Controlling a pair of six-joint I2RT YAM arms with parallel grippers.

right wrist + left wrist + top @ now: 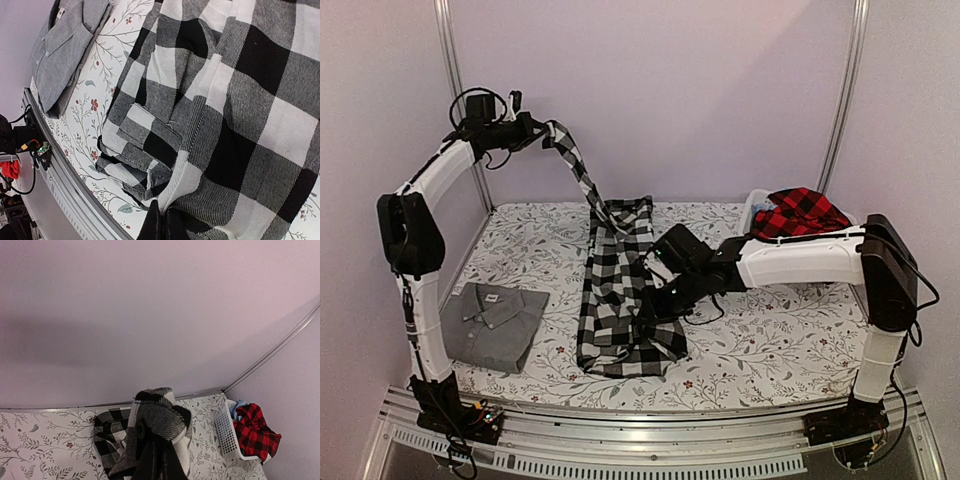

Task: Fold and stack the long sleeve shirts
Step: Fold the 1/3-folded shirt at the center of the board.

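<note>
**Soft pinkish light, wrist views bent at the edges**

The light is diffuse and fairly bright, and gives the wall (150, 300) a pink tint. A broad dim shadow band crosses the wall above and left of the left gripper (155, 462), which looks dark and blurred. To its upper right, the rail (280, 347) bows from lens distortion. The black-and-white check shirt (240, 125) above the right gripper (162, 226) is sharp. Shadows on the desk (770, 350) are faint.

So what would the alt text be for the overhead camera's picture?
A black-and-white check shirt lies on a flowery table, held by a two-armed robot: the left gripper holds a sleeve high, the right gripper pinches its edge low. A folded grey shirt lies at the near left, and a red-and-black check shirt sits in a white basket at the far right.
</note>
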